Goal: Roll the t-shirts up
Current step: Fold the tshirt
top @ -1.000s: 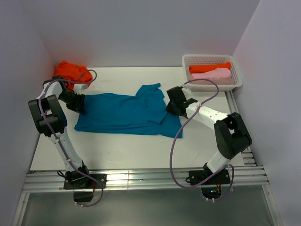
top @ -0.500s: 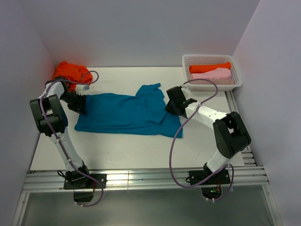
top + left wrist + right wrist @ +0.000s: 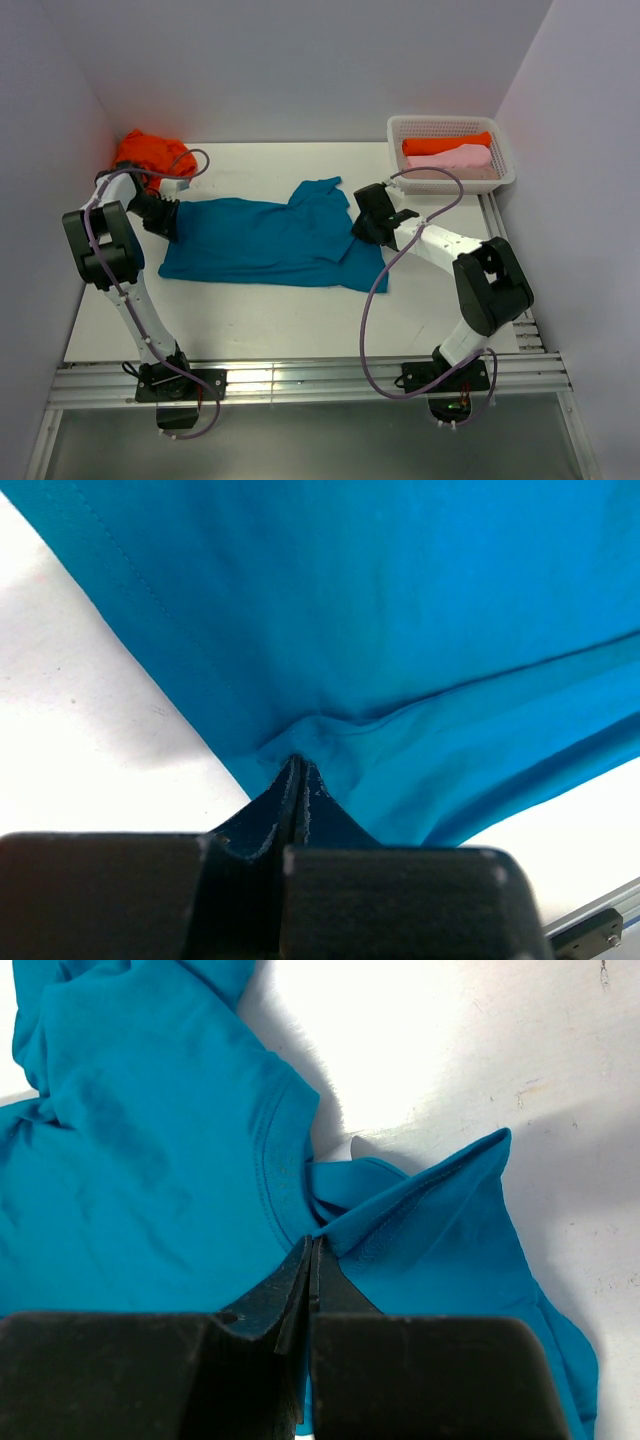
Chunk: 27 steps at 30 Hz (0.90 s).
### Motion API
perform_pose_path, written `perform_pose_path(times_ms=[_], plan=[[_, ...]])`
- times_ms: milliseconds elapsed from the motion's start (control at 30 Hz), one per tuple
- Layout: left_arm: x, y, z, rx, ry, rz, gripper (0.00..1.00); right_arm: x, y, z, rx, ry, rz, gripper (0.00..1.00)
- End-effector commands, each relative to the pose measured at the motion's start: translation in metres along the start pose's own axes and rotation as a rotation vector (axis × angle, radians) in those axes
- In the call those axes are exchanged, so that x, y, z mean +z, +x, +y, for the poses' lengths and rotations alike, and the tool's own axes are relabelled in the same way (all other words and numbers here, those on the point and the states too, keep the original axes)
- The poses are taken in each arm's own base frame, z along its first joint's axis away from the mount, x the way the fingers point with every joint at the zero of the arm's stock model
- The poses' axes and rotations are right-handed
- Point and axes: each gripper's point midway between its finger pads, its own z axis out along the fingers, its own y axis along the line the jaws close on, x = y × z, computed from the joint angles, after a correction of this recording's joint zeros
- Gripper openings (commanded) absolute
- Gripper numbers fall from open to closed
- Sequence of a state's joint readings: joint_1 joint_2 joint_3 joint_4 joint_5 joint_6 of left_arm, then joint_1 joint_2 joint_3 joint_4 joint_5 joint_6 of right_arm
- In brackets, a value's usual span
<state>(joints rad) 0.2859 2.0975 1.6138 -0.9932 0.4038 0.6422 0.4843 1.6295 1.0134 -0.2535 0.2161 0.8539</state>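
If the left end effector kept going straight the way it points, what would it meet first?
The teal t-shirt: the left end effector is shut on its edge, with more cloth straight ahead.

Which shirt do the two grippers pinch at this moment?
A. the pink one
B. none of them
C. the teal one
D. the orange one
C: in the wrist views, the left gripper and the right gripper each have their jaws closed on a bunched fold of the teal shirt.
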Motion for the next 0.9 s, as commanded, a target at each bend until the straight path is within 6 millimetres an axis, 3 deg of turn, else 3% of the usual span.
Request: perform_pose_path(times_ms=[0, 333, 867], plan=[[-0.034, -0.024, -0.009, 0.047, -0.035, -0.090, 0.00, -0.002, -0.012, 0.003, 0.000, -0.008, -0.037, 0.00], [-0.058, -0.030, 0.000, 0.035, -0.060, -0.145, 0.00, -0.010, -0.017, 0.001, 0.007, -0.002, -0.058, 0.00], [-0.054, -0.031, 0.012, 0.004, -0.051, -0.153, 0.00, -0.011, -0.032, -0.001, 0.013, 0.010, -0.086, 0.00]])
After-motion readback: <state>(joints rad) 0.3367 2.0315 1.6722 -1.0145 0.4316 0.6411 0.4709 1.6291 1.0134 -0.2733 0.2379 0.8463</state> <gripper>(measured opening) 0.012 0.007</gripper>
